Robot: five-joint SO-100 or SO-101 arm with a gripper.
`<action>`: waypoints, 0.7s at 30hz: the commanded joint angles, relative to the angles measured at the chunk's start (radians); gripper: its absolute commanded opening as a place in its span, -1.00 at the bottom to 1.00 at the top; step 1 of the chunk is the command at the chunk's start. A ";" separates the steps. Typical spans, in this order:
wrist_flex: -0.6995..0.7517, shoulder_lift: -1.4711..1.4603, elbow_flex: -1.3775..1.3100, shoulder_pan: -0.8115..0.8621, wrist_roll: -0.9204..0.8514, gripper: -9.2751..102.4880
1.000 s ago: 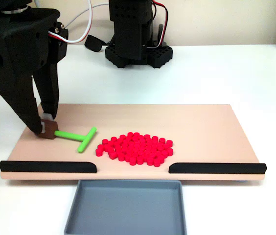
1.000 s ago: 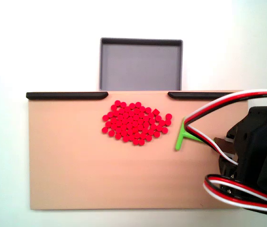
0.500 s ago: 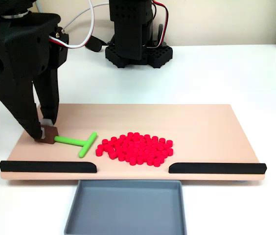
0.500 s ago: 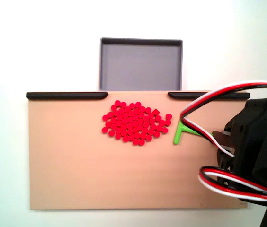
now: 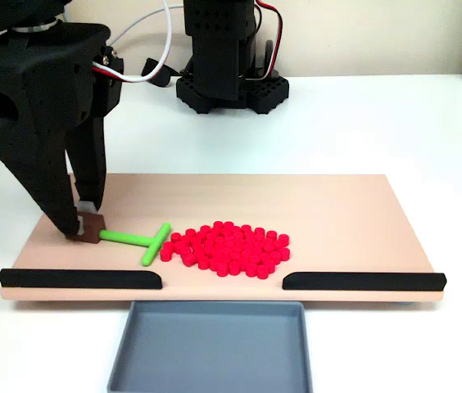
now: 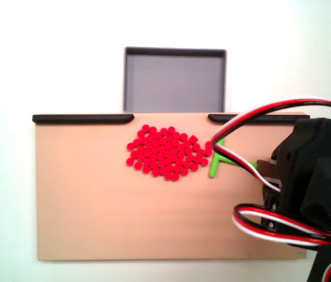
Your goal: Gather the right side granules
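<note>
The granules (image 5: 227, 248) are a dense pile of tiny red cylinders near the front middle of the tan board (image 5: 337, 205); the other fixed view shows the granules (image 6: 168, 153) from above. A green T-shaped stick (image 5: 131, 238) lies on the board to the pile's left, its crossbar right at the pile's left edge. My gripper (image 5: 88, 225) is shut on the brown block at the stick's handle end. From above, the green stick (image 6: 215, 165) sits at the pile's right edge, and the black arm (image 6: 315, 188) with its cables hides the handle.
Two black rails (image 5: 79, 278) (image 5: 364, 281) line the board's front edge with a gap between them. A grey tray (image 5: 210, 348) sits just in front of that gap. The arm's black base (image 5: 229, 82) stands behind the board on the white table.
My gripper has pushed the green stick toward the pile, rightward in the front fixed view, bringing the crossbar from a clear gap up to the pile's edge. The pile has barely shifted.
</note>
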 commanded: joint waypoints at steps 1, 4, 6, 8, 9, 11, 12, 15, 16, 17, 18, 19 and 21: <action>-0.002 0.005 -0.028 -0.012 -0.502 -0.84; -0.002 0.006 -0.028 -0.017 -0.497 -0.84; -0.002 0.006 -0.028 -0.018 -0.495 -0.84; -0.002 0.006 -0.028 -0.021 -0.495 -0.84; -0.002 0.006 -0.028 -0.021 -0.495 -0.84; 0.000 0.006 -0.026 -0.025 -0.495 -0.84; 0.000 0.006 -0.026 -0.025 -0.495 -0.84; 0.000 0.008 -0.026 -0.029 -0.494 -0.84; 0.000 0.008 -0.026 -0.031 -0.494 -0.84; 0.000 0.008 -0.026 -0.031 -0.494 -0.84; 0.000 0.008 -0.026 -0.032 -0.494 -0.84; 0.000 0.008 -0.026 -0.034 -0.494 -0.84; 0.000 0.008 -0.026 -0.037 -0.491 -0.84</action>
